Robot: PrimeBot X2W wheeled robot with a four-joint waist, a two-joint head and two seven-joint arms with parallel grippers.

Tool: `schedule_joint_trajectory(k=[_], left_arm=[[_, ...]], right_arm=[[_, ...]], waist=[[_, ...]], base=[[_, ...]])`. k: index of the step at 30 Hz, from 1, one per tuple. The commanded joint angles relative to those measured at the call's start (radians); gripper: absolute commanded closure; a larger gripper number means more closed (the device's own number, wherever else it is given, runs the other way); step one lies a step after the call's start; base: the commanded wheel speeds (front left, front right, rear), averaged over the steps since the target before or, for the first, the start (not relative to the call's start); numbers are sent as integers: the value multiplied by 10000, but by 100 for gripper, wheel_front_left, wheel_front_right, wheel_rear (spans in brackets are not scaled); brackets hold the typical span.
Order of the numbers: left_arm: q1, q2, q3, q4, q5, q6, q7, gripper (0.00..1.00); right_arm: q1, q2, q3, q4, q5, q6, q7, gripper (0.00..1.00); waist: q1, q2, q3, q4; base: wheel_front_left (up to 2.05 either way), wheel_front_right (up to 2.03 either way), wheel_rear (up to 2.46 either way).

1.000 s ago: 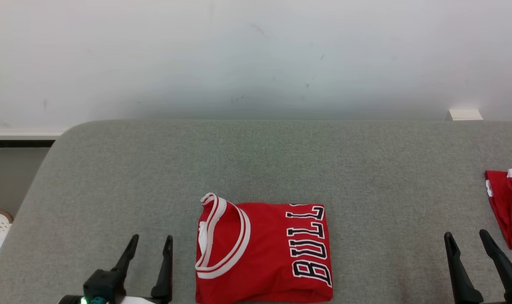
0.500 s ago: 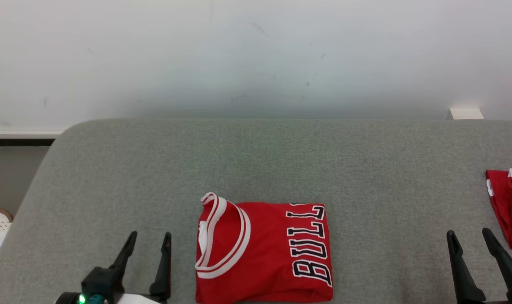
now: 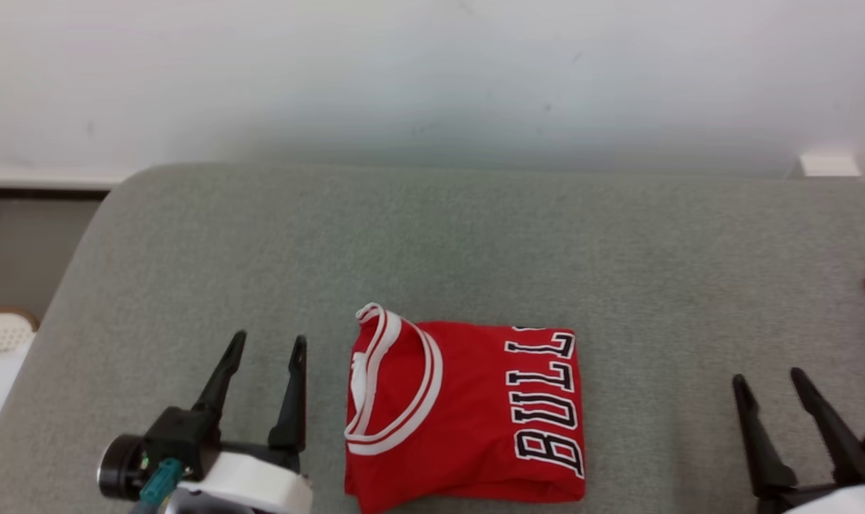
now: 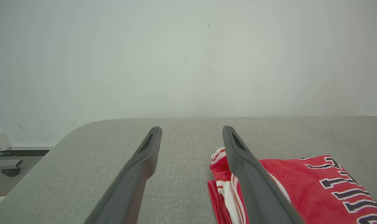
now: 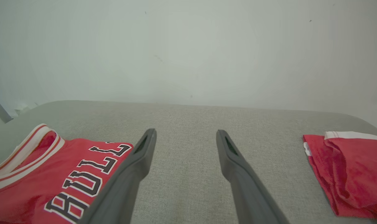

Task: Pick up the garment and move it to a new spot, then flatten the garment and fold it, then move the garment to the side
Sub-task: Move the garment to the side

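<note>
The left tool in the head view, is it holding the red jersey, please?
No, the left tool stands open beside the jersey, with grey surface between them.

We are facing a scuffed white wall [image 3: 432, 71] | we are looking over a grey fabric-covered surface [image 3: 475, 243] | floor [image 3: 18, 257] is showing at left

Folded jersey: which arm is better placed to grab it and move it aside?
Left, probably. The left pincer, open, sits right beside the collar edge of the folded jersey. The right pincer, also open, stands well apart from it, with bare grey pad between them.
</note>
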Motion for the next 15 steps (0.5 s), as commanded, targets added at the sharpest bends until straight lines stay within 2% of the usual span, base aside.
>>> schedule_joint_trajectory(k=[1, 9, 15], left_arm=[[-339, -71, -48, -124, 198, -8, -63, 0], [-1248, -624, -93, -252, 424, -92, -157, 0], [-1427, -1040, 54, -350, 613, -202, -172, 0]], right_arm=[[-354, -141, 294, 357, 231, -21, 24, 0], [-1941, -217, 2030, 2630, 840, -21, -312, 0], [-2298, -330, 2538, 3895, 1115, -21, -78, 0]], waist=[[0, -1, 599, 522], [0, -1, 1701, 1535], [0, -1, 2039, 1959]], base=[[0, 0, 0], [0, 0, 0], [0, 0, 0]])
